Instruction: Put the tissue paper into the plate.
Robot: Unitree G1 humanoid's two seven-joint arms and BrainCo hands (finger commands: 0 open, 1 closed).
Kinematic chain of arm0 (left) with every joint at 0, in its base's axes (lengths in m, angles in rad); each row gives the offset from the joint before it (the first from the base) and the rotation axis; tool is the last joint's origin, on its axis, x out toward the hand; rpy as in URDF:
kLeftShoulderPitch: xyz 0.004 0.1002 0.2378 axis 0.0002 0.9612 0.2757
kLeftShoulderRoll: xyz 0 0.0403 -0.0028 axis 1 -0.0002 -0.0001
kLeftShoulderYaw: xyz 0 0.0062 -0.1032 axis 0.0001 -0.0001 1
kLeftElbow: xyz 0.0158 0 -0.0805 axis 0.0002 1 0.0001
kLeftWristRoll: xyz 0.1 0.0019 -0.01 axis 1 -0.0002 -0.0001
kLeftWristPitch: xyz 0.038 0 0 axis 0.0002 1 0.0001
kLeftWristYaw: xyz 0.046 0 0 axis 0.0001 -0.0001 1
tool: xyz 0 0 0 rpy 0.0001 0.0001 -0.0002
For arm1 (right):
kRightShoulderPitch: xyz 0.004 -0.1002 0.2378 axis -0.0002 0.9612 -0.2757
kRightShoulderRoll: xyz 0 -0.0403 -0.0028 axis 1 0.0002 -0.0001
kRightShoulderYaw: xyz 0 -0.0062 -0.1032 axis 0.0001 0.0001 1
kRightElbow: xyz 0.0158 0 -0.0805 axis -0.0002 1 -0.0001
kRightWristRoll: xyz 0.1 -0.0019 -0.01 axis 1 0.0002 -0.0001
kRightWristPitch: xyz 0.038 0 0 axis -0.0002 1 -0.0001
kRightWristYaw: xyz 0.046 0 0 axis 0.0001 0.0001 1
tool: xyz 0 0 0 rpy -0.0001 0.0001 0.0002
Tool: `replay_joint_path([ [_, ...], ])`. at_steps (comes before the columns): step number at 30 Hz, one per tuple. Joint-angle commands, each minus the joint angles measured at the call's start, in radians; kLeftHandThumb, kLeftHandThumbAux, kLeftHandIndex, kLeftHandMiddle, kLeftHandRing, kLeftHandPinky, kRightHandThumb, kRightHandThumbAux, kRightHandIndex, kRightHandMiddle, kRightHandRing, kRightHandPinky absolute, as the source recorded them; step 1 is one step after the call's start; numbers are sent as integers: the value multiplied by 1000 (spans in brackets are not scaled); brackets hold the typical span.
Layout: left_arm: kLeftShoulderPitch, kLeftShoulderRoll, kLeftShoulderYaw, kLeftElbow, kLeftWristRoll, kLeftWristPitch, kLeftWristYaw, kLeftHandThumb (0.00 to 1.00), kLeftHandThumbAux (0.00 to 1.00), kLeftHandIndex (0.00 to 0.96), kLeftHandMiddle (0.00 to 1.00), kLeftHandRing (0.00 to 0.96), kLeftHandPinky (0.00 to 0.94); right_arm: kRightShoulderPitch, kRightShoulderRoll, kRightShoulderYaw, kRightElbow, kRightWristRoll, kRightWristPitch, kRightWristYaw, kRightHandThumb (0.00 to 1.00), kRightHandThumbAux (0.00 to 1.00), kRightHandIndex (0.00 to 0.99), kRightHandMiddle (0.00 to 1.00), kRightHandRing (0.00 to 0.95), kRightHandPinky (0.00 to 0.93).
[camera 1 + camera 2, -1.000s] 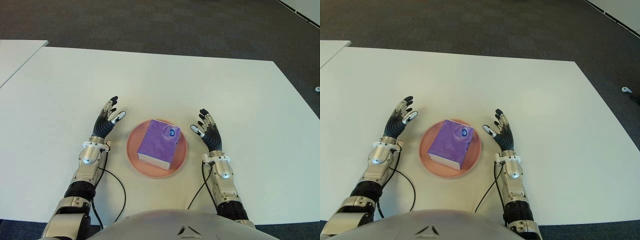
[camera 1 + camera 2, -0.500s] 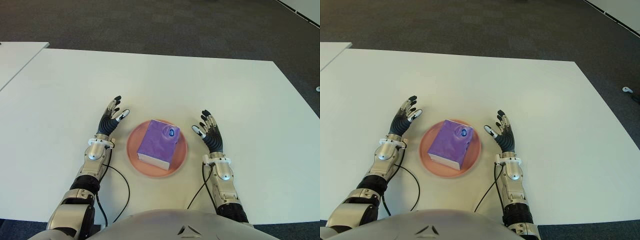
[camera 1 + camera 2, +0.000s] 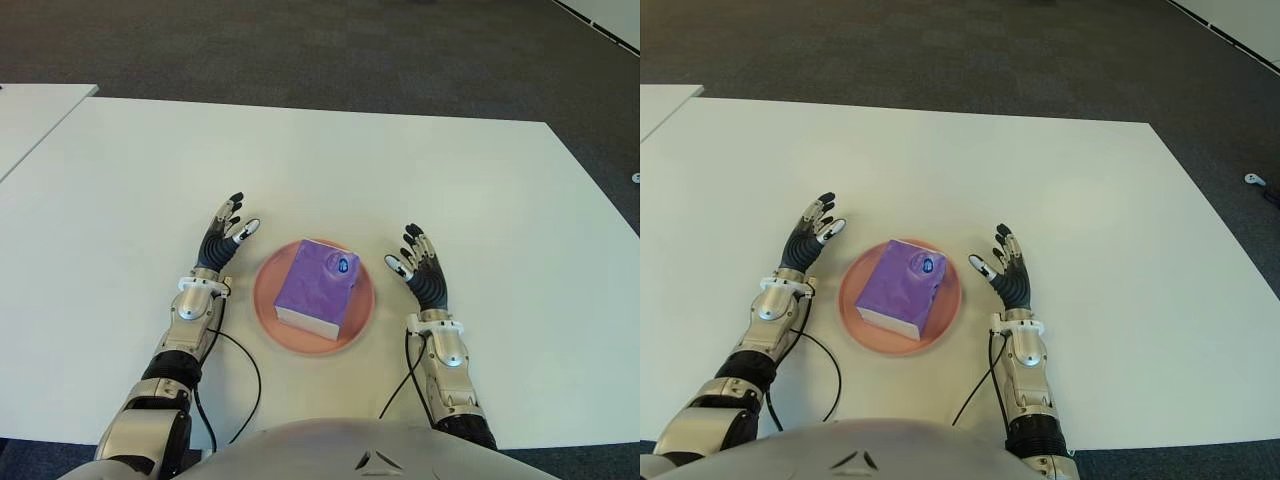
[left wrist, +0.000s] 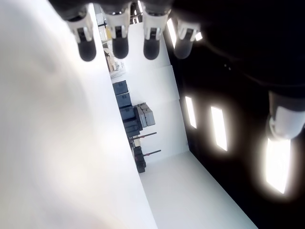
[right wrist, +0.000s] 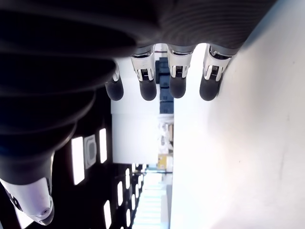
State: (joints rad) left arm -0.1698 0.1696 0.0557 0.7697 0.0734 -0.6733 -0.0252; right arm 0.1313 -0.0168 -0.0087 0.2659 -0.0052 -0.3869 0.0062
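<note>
White table (image 3: 420, 170), purple tissue pack (image 3: 317, 286) in pink plate (image 3: 266, 302), both hands' fingers (image 3: 233, 207) spread, empty.

A white table (image 3: 400, 180) carries a pink plate (image 3: 262, 300), with black cables (image 3: 245, 370) lying nearby.

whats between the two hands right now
The eye views show the pink plate with the purple tissue pack lying on it, between the open left hand and open right hand.
</note>
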Motion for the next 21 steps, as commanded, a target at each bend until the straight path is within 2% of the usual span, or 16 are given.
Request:
replay_joint_path([
  [1,95,-42,-15,14,-15,11,-13,0,422,0,0,0,0,122,8,1,103,-8,108,-10,43,663,0,0,0,0],
  [21,184,-75,-15,-159,-47,91,-8,0,420,0,0,0,0,89,14,-27,188,10,41,-29,0,707,0,0,0,0],
])
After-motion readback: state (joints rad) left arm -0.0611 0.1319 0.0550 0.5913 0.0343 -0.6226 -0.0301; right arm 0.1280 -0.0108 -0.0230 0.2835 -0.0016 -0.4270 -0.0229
